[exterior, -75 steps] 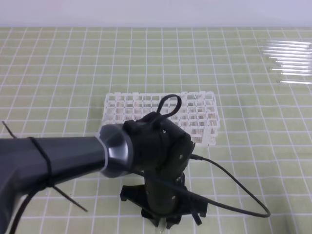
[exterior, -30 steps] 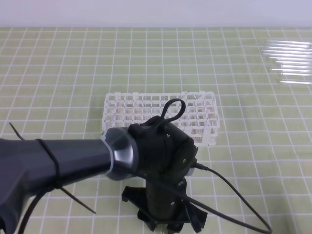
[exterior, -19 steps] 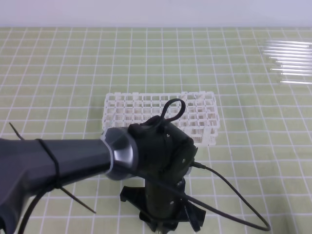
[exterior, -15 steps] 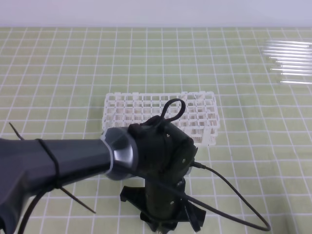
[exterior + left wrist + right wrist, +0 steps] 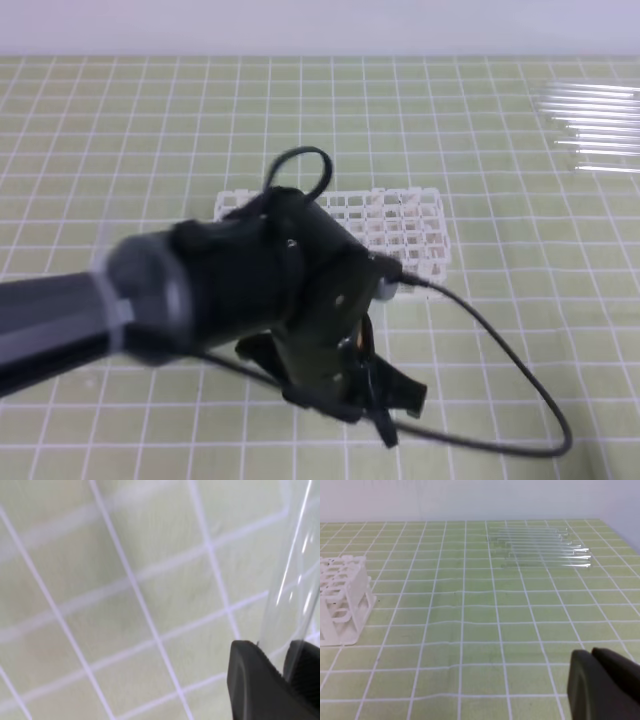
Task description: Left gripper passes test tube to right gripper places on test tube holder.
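Observation:
My left gripper [image 5: 278, 666] is shut on the test tube [image 5: 292, 580], a clear glass tube that rises from between the black fingers [image 5: 252, 680] above the green grid mat. From overhead the left gripper [image 5: 375, 415] hangs under the blurred dark wrist, in front of the test tube holder [image 5: 405, 228]; only the tube's clear end shows there, beside the wrist. The white test tube holder [image 5: 342, 600] stands at the left of the right wrist view. My right gripper [image 5: 594, 680] sits low at the bottom right, fingers together with nothing between them, far from the holder.
A batch of like clear tubes [image 5: 592, 125] lies side by side at the back right of the mat, and shows again as the tube batch [image 5: 540, 547] ahead of the right gripper. A black cable [image 5: 500, 350] loops from the left wrist over the mat.
The left arm has swung and turned, its wrist now blurred, higher and further left over the holder's near side. The gripper has lifted away from the bottom edge.

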`<move>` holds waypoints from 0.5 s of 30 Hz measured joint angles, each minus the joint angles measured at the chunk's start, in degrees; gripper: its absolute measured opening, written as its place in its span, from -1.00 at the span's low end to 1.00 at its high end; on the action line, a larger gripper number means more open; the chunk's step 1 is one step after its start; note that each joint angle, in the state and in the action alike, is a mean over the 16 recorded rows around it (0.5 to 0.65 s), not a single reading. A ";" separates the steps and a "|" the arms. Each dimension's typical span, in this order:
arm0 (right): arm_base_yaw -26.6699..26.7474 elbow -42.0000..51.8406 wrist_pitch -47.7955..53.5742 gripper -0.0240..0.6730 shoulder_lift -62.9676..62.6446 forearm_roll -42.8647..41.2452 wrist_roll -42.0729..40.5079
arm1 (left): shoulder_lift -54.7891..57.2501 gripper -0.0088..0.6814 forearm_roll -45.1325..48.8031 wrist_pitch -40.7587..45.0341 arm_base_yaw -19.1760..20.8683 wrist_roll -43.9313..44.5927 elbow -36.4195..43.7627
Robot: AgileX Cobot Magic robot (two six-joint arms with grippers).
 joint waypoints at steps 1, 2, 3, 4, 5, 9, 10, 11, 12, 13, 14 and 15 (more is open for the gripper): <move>0.00 0.00 0.00 -0.98 0.00 0.00 0.00 | -1.38 -0.93 0.74 -1.40 -0.40 0.03 0.90; 0.00 0.00 0.00 -0.98 0.00 0.00 0.00 | -2.78 -0.93 1.48 -2.90 -0.82 0.06 1.91; 0.00 0.00 0.00 -0.98 0.00 0.00 0.00 | -4.19 -0.93 2.21 -4.52 -1.25 0.10 3.03; 0.00 0.00 0.00 -0.98 0.00 0.00 0.00 | -5.67 -0.91 2.93 -6.09 -1.72 0.12 4.34; 0.00 0.00 0.00 -0.98 0.00 0.00 0.00 | -7.08 -0.91 3.65 -8.04 -2.18 0.15 5.81; 0.00 0.00 0.00 -0.98 0.00 0.00 0.00 | -14.06 -0.86 7.41 -16.20 -3.95 0.23 13.77; 0.00 0.00 0.00 -0.98 0.00 0.00 0.00 | -15.87 -0.86 8.67 -18.22 -4.32 0.26 16.07; 0.00 0.00 0.00 -0.98 0.00 0.00 0.00 | -17.67 -0.86 10.03 -20.18 -4.64 0.29 18.42; 0.00 0.00 0.00 -0.98 0.00 0.00 0.00 | -19.44 -0.86 11.50 -22.09 -4.92 0.32 20.76; 0.00 0.00 0.00 -0.98 0.00 0.00 0.00 | -21.19 -0.86 13.09 -23.94 -5.16 0.33 23.10; 0.00 0.00 0.00 -0.98 0.00 0.00 0.00 | -22.96 -0.86 14.60 -25.72 -5.39 0.35 25.44; 0.00 0.00 0.00 -0.98 0.00 0.00 0.00 | -24.78 -0.88 16.52 -27.62 -5.56 0.34 27.81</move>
